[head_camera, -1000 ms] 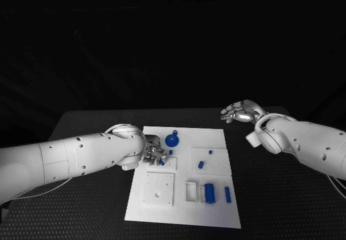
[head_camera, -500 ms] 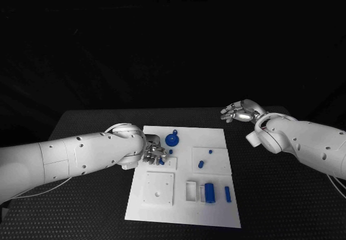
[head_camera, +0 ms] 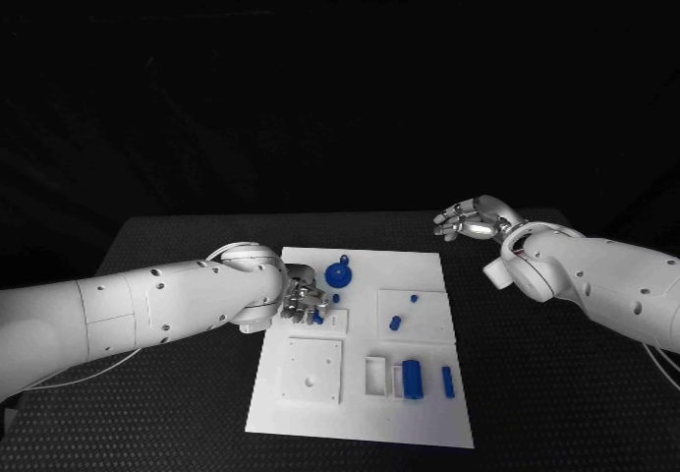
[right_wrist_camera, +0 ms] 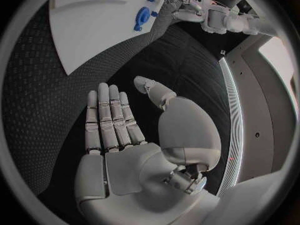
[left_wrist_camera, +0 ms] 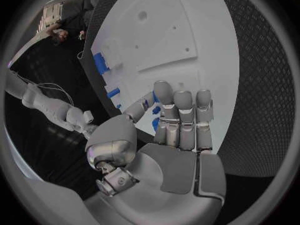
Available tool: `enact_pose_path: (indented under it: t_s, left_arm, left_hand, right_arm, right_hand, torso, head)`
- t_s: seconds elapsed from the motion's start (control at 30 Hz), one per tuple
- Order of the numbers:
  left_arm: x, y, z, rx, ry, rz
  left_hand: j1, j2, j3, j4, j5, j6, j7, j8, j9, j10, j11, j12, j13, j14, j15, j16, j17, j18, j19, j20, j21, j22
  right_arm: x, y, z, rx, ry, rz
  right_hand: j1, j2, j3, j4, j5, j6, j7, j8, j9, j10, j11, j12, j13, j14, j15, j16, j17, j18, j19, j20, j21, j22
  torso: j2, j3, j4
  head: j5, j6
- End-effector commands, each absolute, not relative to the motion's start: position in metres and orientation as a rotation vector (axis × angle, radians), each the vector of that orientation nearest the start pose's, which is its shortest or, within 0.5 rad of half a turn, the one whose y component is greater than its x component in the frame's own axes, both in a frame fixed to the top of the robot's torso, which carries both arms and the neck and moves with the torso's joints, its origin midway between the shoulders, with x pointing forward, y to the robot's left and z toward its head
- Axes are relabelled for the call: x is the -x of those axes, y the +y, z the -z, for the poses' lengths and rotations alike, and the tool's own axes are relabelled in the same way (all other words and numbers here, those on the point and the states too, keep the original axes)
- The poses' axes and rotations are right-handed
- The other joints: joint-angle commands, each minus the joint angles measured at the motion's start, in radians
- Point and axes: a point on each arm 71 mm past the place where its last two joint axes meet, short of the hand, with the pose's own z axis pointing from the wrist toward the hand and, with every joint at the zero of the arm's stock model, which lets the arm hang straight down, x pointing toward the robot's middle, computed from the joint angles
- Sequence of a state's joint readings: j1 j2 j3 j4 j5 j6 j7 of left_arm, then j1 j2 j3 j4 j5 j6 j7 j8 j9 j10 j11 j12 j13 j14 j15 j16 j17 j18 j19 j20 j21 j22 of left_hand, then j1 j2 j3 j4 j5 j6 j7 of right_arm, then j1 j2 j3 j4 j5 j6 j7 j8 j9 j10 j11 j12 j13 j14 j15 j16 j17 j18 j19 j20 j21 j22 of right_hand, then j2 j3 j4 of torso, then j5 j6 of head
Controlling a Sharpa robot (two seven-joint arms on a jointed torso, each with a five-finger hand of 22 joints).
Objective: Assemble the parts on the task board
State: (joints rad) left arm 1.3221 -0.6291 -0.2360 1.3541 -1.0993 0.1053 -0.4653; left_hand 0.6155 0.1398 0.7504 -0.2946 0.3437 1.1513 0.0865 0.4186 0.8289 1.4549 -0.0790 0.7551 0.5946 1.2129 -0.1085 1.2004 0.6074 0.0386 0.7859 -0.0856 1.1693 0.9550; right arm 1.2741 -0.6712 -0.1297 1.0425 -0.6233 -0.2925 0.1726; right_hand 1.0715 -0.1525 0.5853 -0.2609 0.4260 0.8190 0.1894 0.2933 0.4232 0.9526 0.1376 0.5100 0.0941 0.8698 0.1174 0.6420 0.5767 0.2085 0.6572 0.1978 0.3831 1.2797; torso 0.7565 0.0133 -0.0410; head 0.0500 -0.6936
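Two silver hands: your left hand (head_camera: 304, 303) curls over a small blue part (left_wrist_camera: 155, 110) on the flat white board (head_camera: 425, 413), grip unclear; right hand (head_camera: 472, 218) open, empty, above the textured black bench (head_camera: 552, 374).

Left hand (head_camera: 304, 303) lowered onto the task board (head_camera: 363, 393); right hand (head_camera: 469, 218) held apart.
A small blue part (head_camera: 316, 317) is touched by curled left fingers; the right hand is raised, fingers spread, beyond the board's far right corner.

Black textured table (head_camera: 185, 393) sitting against dark, unlit backdrop (no wall detail showing); thin light strip (right_wrist_camera: 229, 110) glowing along pale panel.
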Motion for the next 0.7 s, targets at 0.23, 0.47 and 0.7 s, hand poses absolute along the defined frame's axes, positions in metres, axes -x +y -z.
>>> enact_pose_path:
  t_s: [0.23, 0.47, 0.7]
  left_arm:
    - [-0.4964, 0.1603, 0.2447, -0.031, 2.345, 0.351]
    - [-0.4954, 0.159, 0.245, -0.037, 2.353, 0.358]
    - [-0.4947, 0.1583, 0.2453, -0.048, 2.358, 0.355]
  left_hand:
    - [-0.005, 0.019, 0.013, 0.002, 0.023, 0.115, -0.105, 0.005, 0.0, -0.023, -0.016, 0.011, 0.002, -0.008, 0.0, 0.011, -0.002, 0.018, -0.01, -0.112, -0.005, 0.003]
    - [-0.033, 0.023, 0.009, 0.008, -0.008, 0.12, -0.107, 0.007, -0.002, -0.022, -0.016, 0.022, 0.003, -0.007, 0.0, 0.019, -0.005, 0.016, -0.009, -0.111, -0.009, 0.005]
    - [-0.058, 0.02, 0.009, 0.03, -0.088, 0.126, -0.109, 0.006, -0.009, -0.024, -0.016, 0.031, 0.0, -0.008, 0.0, 0.027, -0.012, 0.017, -0.005, -0.111, -0.017, 0.005]
  right_arm:
    - [-0.5676, -0.265, 0.1966, -0.575, 1.639, -0.908]
    - [-0.5676, -0.2652, 0.1965, -0.575, 1.639, -0.907]
    - [-0.5676, -0.2653, 0.1965, -0.575, 1.639, -0.907]
  right_hand:
    - [0.001, 0.003, -0.001, -0.005, 0.007, 0.001, 0.008, 0.004, -0.002, 0.008, 0.001, -0.003, -0.001, -0.006, -0.001, 0.003, -0.002, 0.004, -0.003, 0.001, -0.005, 0.002]
    - [0.001, 0.003, 0.0, -0.005, 0.01, 0.001, 0.008, 0.004, -0.002, 0.008, 0.001, -0.004, -0.002, -0.006, -0.001, 0.004, -0.003, 0.004, -0.003, 0.001, -0.006, 0.003]
    - [0.002, 0.003, 0.001, -0.006, 0.015, 0.001, 0.008, 0.005, -0.003, 0.009, 0.001, -0.004, -0.003, -0.007, -0.001, 0.004, -0.003, 0.005, -0.003, 0.002, -0.007, 0.004]
  torso:
    - [0.0, 0.0003, -0.0007]
    - [0.0, 0.0, -0.001]
    - [-0.001, 0.0001, -0.0003]
  head:
    - [0.0, -0.002]
    - [-0.001, -0.003]
    - [-0.002, -0.003]
